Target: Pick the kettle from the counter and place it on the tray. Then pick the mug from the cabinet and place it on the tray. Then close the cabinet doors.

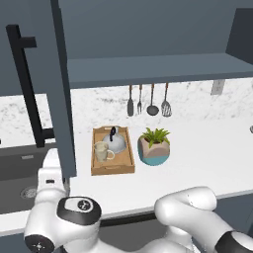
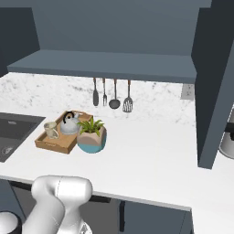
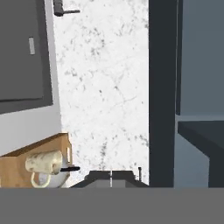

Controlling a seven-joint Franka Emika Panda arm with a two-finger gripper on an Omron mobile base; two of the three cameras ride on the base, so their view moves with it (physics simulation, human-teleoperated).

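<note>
The wooden tray [image 1: 127, 168] [image 2: 45, 144] [image 3: 17, 168] lies on the white counter [image 1: 197, 163] [image 2: 146, 151]. On it stand the silver kettle [image 1: 115, 143] [image 2: 71, 124] and, in front of it, the beige mug [image 1: 102, 151] [image 2: 51, 130] [image 3: 43, 162]. The cabinet [image 1: 158, 69] [image 2: 105, 61] has both doors open: the left door [image 1: 62, 99] [image 3: 162, 87] juts out toward me, and the right door [image 2: 215, 91] hangs at the far right. My gripper [image 3: 111, 176] is shut on nothing, low beside the left door's bottom edge, with its hand [image 1: 51, 169] left of the tray.
A plant pot [image 1: 154, 148] [image 2: 92, 137] stands right of the tray. Kitchen utensils [image 1: 148, 101] [image 2: 112, 93] hang on the back wall. The dark sink [image 1: 20, 170] [image 2: 11, 132] lies to the left. The left door's black bar handle [image 1: 27, 84] sticks out.
</note>
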